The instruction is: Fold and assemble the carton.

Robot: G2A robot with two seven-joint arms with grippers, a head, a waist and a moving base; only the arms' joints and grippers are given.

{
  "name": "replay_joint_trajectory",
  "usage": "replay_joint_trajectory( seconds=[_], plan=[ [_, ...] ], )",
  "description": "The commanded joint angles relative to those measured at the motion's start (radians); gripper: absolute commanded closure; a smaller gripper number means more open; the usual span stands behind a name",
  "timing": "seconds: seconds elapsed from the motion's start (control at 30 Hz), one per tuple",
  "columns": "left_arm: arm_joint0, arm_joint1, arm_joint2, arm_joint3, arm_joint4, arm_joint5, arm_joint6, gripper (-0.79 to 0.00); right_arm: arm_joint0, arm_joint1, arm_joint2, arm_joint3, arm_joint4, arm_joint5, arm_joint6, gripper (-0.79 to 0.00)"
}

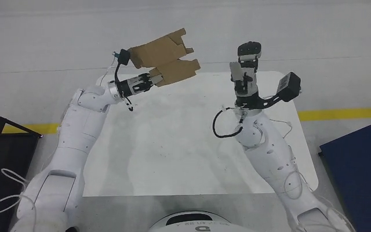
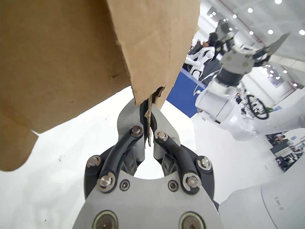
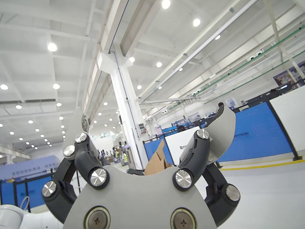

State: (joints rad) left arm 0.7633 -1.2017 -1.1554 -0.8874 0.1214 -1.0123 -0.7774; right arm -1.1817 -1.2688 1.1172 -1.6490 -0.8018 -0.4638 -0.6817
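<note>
The left gripper pinches a ragged corner of the flattened brown cardboard carton aloft near the white table's far edge, so the empty, wide-open right gripper should take the opposite panel gently.

Industrial hall, high ceiling, blue partitions

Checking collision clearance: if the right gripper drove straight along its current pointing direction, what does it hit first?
Nothing visible: the open right gripper points up into free air. The carton, held by the left gripper, sits off that line, though depth is unclear.
</note>
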Motion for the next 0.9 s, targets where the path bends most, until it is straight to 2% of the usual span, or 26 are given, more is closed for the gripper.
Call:
replay_joint_trajectory(
  seconds=[0.0, 0.17, 0.37, 0.5, 0.67, 0.87],
  plan=[
    [-0.011, -0.001, 0.014, -0.006, 0.109, 0.0, 0.046, 0.0, 0.029, -0.001, 0.002, -0.011, -0.005, 0.018, 0.097, -0.785],
    [-0.008, -0.001, 0.048, -0.062, 0.351, 0.0, 0.181, 0.0, 0.145, -0.009, -0.014, 0.003, -0.002, 0.07, 0.318, -0.785],
    [0.017, 0.006, 0.047, -0.138, 0.563, 0.017, 0.304, 0.0, 0.257, -0.026, -0.04, 0.059, 0.034, 0.132, 0.472, -0.785],
    [0.035, 0.018, 0.022, -0.187, 0.605, 0.031, 0.334, 0.0, 0.288, -0.029, -0.061, 0.085, 0.031, 0.148, 0.634, -0.785],
    [0.046, 0.034, -0.005, -0.232, 0.613, 0.017, 0.305, 0.0, 0.309, -0.026, -0.071, 0.088, 0.004, 0.149, 0.823, -0.785],
    [0.054, 0.052, -0.029, -0.27, 0.577, 0.0, 0.275, 0.0, 0.32, -0.029, -0.092, 0.093, -0.005, 0.173, 0.947, -0.785]
  ],
)
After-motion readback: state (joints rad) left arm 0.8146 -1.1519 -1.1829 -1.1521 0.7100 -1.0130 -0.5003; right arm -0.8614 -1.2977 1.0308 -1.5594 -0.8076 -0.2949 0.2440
